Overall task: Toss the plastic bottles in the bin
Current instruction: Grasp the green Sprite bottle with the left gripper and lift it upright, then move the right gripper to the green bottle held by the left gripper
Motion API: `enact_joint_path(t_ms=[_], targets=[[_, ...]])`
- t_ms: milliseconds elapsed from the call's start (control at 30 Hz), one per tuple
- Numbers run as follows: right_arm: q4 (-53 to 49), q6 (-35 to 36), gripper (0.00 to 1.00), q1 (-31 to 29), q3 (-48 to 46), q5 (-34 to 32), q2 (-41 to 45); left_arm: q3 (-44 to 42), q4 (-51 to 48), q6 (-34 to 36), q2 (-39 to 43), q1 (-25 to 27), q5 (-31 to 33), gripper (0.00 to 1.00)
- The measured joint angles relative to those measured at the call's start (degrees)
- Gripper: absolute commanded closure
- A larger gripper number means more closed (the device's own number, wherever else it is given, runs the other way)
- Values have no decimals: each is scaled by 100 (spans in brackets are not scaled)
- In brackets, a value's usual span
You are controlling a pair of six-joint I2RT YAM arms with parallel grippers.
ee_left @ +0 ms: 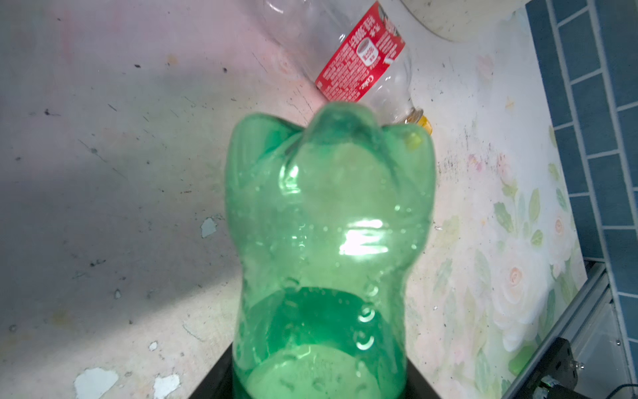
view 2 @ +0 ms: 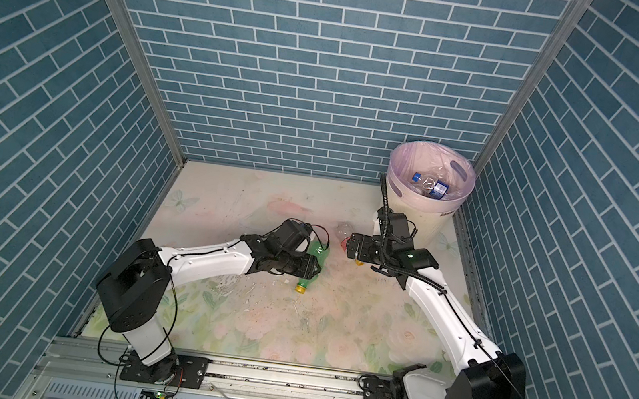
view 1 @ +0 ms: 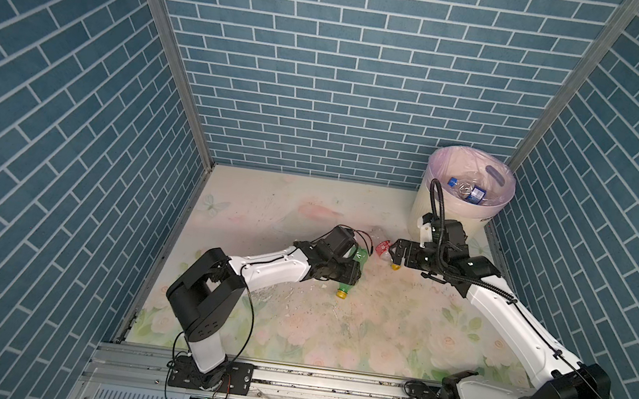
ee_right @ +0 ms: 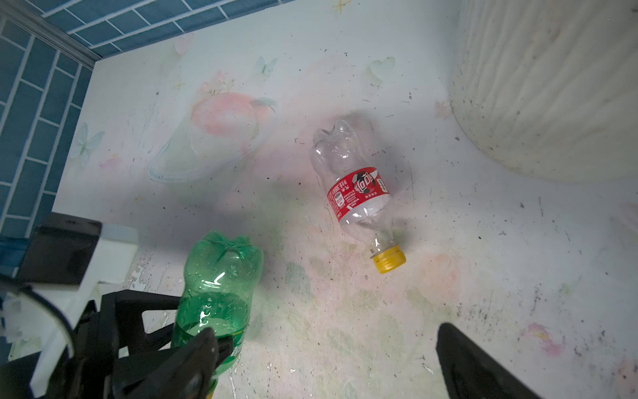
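Two bottles are outside the bin [view 1: 420, 203], which stands at the table's [view 1: 267, 202] two o'clock corner. Several clear, blue-labelled bottles [view 1: 468, 188] already lie in its pink liner — how many, I cannot count.

Near the table's middle, the left gripper [view 1: 350, 274] is clamped on the green bottle [view 1: 362, 255], toward its neck. The yellow cap points to seven o'clock and the base to one o'clock. Whether the bottle rests on the table or is just off it is hard to tell.

Just beside it, at two o'clock, lies the clear bottle [ee_right: 355, 193] with the red label, cap toward five o'clock, untouched. The right gripper [ee_right: 324, 342] hangs over it with its jaws wide apart, holding nothing.

By my judgement the task is well along — the green bottle needs carrying to the bin at one o'clock, and the clear one needs grasping and dropping after it.
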State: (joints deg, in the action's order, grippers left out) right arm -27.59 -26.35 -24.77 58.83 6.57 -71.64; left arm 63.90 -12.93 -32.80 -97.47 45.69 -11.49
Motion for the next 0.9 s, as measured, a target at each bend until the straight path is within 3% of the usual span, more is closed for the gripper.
enact_joint_path(t_ms=[567,900], targets=[[267,-118,1,20,0,413,42,-9,459,-7,597,-155,-61,40],[1008,-767,3,74,-2,1045,26,-219,1047,-20,765,-155,-319,39]])
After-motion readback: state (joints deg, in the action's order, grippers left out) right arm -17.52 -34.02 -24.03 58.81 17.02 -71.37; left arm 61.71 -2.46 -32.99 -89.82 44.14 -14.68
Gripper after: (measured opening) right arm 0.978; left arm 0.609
